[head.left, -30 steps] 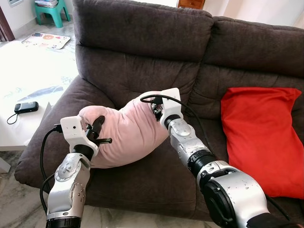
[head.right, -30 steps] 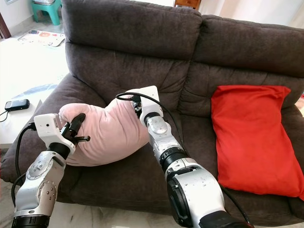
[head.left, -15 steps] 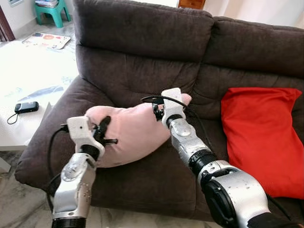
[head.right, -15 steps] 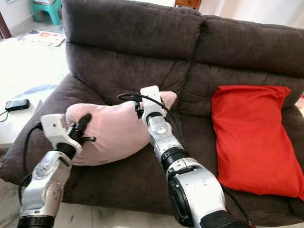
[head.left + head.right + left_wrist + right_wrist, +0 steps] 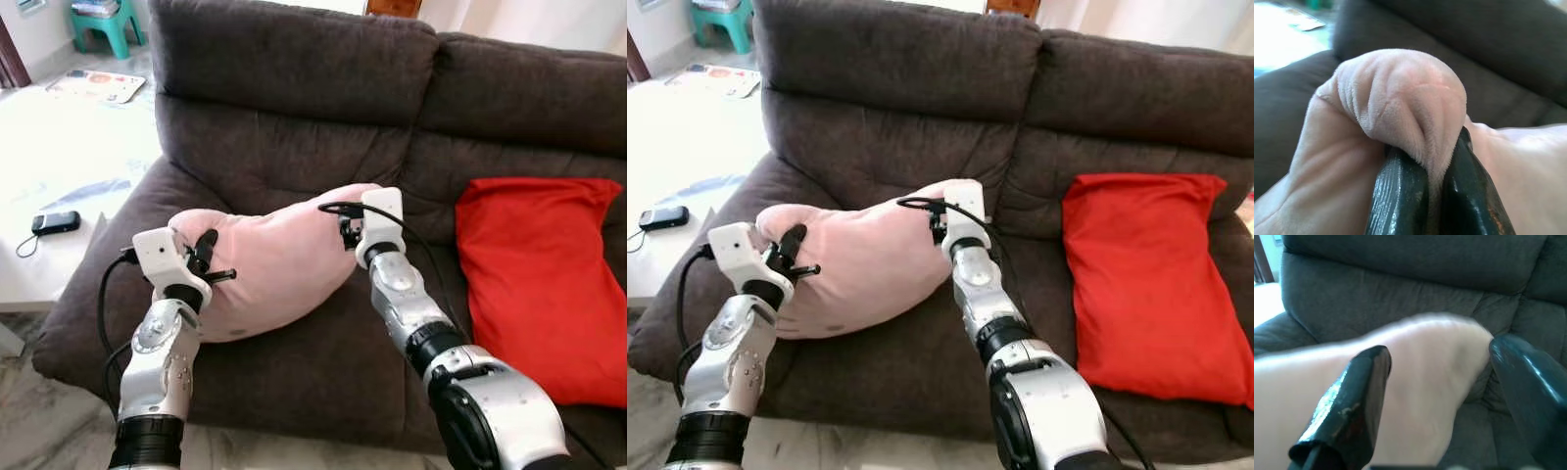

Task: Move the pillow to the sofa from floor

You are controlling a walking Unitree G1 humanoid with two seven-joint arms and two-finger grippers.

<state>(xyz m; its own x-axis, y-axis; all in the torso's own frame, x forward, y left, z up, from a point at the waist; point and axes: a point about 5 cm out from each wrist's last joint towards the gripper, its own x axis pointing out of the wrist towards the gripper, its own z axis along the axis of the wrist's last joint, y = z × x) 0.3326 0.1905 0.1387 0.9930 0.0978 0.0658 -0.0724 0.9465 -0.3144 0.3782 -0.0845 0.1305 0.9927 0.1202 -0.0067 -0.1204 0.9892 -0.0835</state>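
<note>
A pink plush pillow (image 5: 274, 259) lies on the left seat of the dark brown sofa (image 5: 294, 127), its right end against the backrest. My left gripper (image 5: 1432, 161) is shut on the pillow's left corner, with the fabric bunched between the two black fingers; in the head view it sits at the pillow's left end (image 5: 208, 257). My right gripper (image 5: 1437, 352) is at the pillow's right end (image 5: 345, 227). It is open, its fingers (image 5: 1359, 396) spread wide on either side of the pillow's tip.
A red pillow (image 5: 539, 274) leans on the sofa's right seat. A white low table (image 5: 59, 166) with a black phone (image 5: 54, 222) stands to the left of the sofa arm. A teal stool (image 5: 103, 20) is at the far left.
My right gripper has shifted to the right, to the pillow's right tip. The pillow has stayed in about the same place on the seat. The left gripper keeps its hold.
</note>
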